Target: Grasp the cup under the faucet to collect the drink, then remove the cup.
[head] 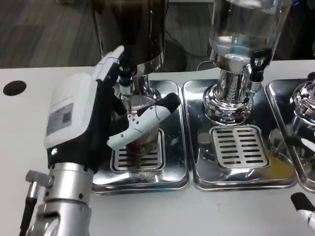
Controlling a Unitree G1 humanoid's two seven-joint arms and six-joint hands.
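Cup: a clear ribbed glass cup (143,140) is seen standing on the slotted steel grate (138,160) of the left drip tray (172,179), directly beneath the dark dispenser's faucet (127,83); this spot is judged to be chosen so that the drink falls straight into it; whether any liquid is in it cannot be told
Left hand: the white-backed, black-and-white-fingered left hand (106,115) is wrapped around the cup from the cup's left; one white finger (142,123) is laid across the cup's front and others are raised toward the faucet; the cup is being let go
Right hand: only a small white and black part (305,209) is seen well to the right of the cup; its fingers are apart
Neighbouring dispenser: a clear-tanked chrome dispenser (236,64) is set right of the cup over its own tray
Step judged: collecting; removal not yet done
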